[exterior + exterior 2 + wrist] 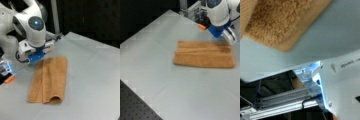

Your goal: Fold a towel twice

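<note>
The orange-tan towel [50, 80] lies on the grey table [95, 75] as a long narrow strip, one layer folded over the other, with a raised hump at its near end. In a front view it stretches left to right [203, 53]. My blue gripper [36, 56] hangs low just beyond the towel's far end, close to the corner, and it shows in both front views [218, 31]. Nothing is seen in its grasp. The wrist view shows a rounded towel corner [282, 22] flat on the table, and white-and-blue parts and a metal rail.
A small orange object [9, 79] and a blue-and-white device [5, 67] sit by the arm's base; the orange object also shows behind the towel [201, 26]. The table edge and a metal rail [282, 100] lie close behind the gripper. A dark perforated board [135, 105] borders the table.
</note>
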